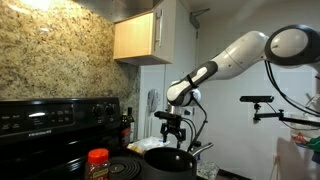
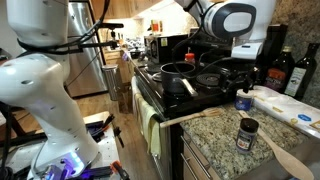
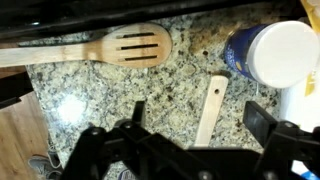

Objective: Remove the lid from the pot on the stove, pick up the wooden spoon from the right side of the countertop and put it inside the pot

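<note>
Stove, a black range with a raised control panel, carries the wide dark grey pot; it has no lid on. On the speckled granite counter the light tan slotted wooden spoon lies flat, near a second pale wooden utensil and a white-capped blue container. The black end effector hangs with jaws spread wide, holding nothing. Light, stiff and sturdy, the spoon looks best pinched across its handle.
</note>
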You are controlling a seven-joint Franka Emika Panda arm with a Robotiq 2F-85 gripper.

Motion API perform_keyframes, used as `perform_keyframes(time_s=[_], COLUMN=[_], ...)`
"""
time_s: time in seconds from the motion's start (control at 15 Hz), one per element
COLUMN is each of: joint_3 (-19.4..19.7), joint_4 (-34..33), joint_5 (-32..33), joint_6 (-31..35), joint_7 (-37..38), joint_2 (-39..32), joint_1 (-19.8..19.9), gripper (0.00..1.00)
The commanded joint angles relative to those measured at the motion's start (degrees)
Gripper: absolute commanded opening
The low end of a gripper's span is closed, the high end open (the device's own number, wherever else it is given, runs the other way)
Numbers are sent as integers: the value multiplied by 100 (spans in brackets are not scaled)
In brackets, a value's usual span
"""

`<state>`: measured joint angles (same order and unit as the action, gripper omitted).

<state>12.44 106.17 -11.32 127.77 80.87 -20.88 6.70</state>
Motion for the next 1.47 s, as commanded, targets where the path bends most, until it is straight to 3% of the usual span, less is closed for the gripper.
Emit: perform_keyframes(time_s=[0.0,0.4,0.8,1.2,1.4], joint_3=[42,195,173,176,147], joint_4=[170,142,48,-9,-137], joint_5=[-4,151,116,82,2], joint_6=[145,457,678,1455,1450], joint_7=[237,578,495,507,489], joint_2=[91,-59,-464,-898,-1123], joint_1=[28,11,16,-32,17], gripper=[100,100,100,100,100])
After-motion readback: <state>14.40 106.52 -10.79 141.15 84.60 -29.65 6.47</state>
